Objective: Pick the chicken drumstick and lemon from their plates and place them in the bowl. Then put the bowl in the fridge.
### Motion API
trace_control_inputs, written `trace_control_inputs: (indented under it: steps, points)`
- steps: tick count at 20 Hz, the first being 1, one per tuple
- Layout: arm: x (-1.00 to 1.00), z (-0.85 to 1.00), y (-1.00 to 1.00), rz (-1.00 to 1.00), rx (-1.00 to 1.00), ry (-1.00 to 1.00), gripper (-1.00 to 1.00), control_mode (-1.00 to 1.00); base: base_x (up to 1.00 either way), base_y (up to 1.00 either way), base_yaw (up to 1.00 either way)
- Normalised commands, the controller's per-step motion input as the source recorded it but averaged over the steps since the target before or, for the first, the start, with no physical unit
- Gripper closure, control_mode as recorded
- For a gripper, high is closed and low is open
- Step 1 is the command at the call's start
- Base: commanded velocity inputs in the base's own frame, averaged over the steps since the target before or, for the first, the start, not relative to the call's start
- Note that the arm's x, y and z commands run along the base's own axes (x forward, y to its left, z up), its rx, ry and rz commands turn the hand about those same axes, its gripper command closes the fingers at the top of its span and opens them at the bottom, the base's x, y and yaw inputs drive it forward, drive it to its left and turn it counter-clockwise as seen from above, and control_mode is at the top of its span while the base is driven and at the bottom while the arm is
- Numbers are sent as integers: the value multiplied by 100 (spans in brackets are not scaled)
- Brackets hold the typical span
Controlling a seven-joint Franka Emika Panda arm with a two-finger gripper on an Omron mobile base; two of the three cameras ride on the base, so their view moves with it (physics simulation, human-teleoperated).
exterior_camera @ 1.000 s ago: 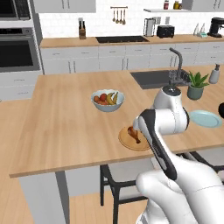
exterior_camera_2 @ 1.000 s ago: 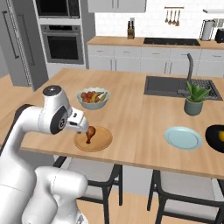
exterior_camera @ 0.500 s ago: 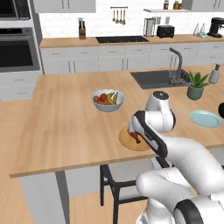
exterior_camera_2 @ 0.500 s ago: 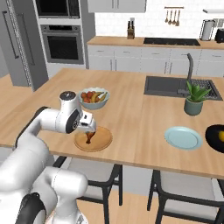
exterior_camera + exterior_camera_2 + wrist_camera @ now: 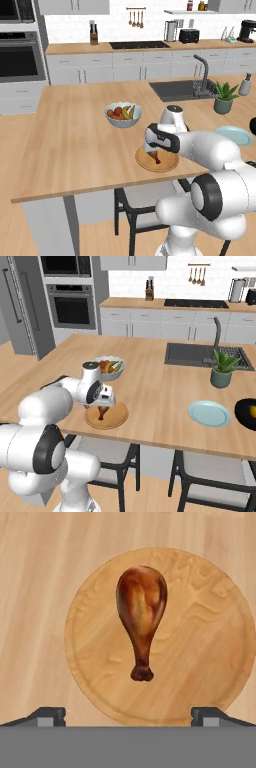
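Observation:
The chicken drumstick (image 5: pixel 141 612) lies on the tan wooden plate (image 5: pixel 210 637), bone end toward my hand. My gripper (image 5: pixel 129 717) hangs open just above it, one fingertip at each side of the plate's near rim. From the base views, the gripper (image 5: pixel 152 147) (image 5: pixel 103 401) hovers over the drumstick (image 5: pixel 102 412) near the island's front edge. The pale blue-green plate (image 5: pixel 209 413) lies bare to the right. Past it, the black plate (image 5: pixel 246 414) holds the lemon (image 5: pixel 253 412). The grey fridge (image 5: pixel 20 306) stands at the far left.
A light fruit bowl (image 5: pixel 122 115) with bananas sits just behind the wooden plate (image 5: pixel 168 164). A potted plant (image 5: pixel 221 368) and the sink (image 5: pixel 200 353) are at the island's right. Chairs stand under the front edge.
My hand has swung down and forward and now sits low over the wooden plate. The jaws stay wide. The drumstick has not moved.

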Motion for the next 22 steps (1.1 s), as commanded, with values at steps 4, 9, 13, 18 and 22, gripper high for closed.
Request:
trace_control_inputs:
  steps: [4,9,13,18,22]
  points:
    - [36,-13,-10,3,0,3,-100,-100,0,0,0]
    - [18,-36,-1,1,-1,1,-100,-100,0,0,0]
    - [16,-35,3,0,-1,0,-100,-100,0,0,0]
    - [31,-31,0,0,0,0,-100,-100,0,0,0]
    - [36,-28,0,0,0,0,-100,-100,0,0,0]
